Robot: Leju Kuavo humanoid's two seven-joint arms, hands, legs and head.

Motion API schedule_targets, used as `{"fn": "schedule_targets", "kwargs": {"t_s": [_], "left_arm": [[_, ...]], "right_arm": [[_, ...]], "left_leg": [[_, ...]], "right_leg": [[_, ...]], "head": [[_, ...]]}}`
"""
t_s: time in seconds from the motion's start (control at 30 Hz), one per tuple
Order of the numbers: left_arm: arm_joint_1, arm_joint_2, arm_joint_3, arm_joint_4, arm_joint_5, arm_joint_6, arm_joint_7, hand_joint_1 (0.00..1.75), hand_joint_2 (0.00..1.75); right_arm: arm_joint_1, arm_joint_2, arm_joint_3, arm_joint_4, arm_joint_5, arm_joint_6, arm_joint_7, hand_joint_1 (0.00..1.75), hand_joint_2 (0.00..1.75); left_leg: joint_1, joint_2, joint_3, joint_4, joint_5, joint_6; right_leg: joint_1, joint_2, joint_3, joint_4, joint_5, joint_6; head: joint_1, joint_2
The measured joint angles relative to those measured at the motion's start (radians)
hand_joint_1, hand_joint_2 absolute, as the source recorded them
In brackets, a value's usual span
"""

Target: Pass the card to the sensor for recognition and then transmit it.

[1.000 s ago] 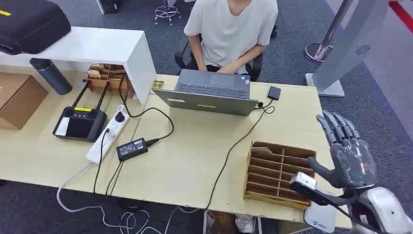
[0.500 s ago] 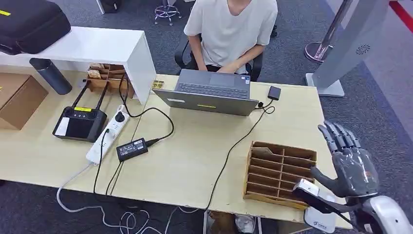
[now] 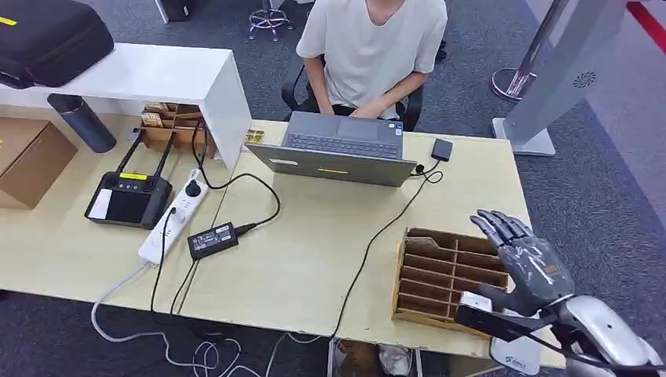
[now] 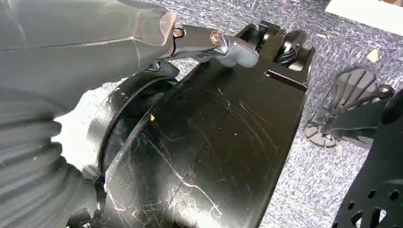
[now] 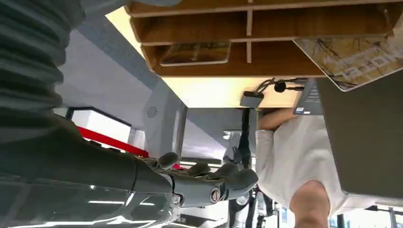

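Note:
A wooden slotted card box (image 3: 428, 269) sits at the table's front right corner. My right hand (image 3: 525, 263) hovers over its right side, fingers spread and holding nothing. From the right wrist view the same hand (image 5: 204, 183) is stretched out flat above the box (image 5: 266, 28). One card (image 5: 195, 53) lies in a slot and a patterned card (image 5: 354, 59) leans beside it. A small black box (image 3: 442, 149) on a cable lies by the laptop. My left hand (image 4: 95, 47) hangs beside my body, thumb straight, with nothing in it.
A person (image 3: 369, 47) sits behind an open laptop (image 3: 342, 153) at the table's far side. A white pad (image 3: 514, 353) lies at the front right edge. A power strip (image 3: 177, 216), an adapter and cables cross the middle left. A controller (image 3: 129, 196) stands further left.
My right hand has moved mostly down, toward the card box. Nothing else has moved.

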Motion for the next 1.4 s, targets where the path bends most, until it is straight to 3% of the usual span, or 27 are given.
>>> {"fn": "schedule_targets", "kwargs": {"t_s": [0.23,0.6,0.97,1.4], "left_arm": [[-0.003,-0.001,0.0,0.0,0.0,-0.01,0.0,0.0,1.75],[-0.005,-0.003,0.0,0.0,0.0,-0.015,0.0,0.0,1.75],[-0.005,-0.004,0.0,0.0,0.0,-0.013,0.0,0.0,1.75],[-0.004,-0.004,0.0,0.0,0.0,-0.006,0.0,0.0,1.75]], "right_arm": [[-0.118,0.002,0.085,0.069,-0.002,0.013,-0.007,0.0,1.75],[-0.206,0.011,0.165,0.131,-0.013,0.017,-0.01,0.0,1.75],[-0.222,0.01,0.202,0.153,-0.033,0.018,0.004,0.0,1.75],[-0.198,-0.039,0.204,0.149,-0.053,0.021,0.026,0.0,1.75]], "left_leg": [[0.0,0.0,0.0,0.0,0.0,0.0],[0.0,-0.001,0.0,0.0,0.0,0.0],[0.0,-0.001,0.0,0.0,0.0,0.0],[0.0,-0.001,0.0,0.0,0.0,0.0]], "right_leg": [[0.0,0.0,0.0,0.0,0.0,0.0],[0.0,-0.001,0.0,0.0,0.0,0.0],[0.0,-0.001,0.0,0.0,0.0,0.0],[0.0,-0.001,0.0,0.0,0.0,0.0]], "head": [[0.0,0.0],[0.0,0.0],[0.0,0.0],[0.0,0.0]]}}
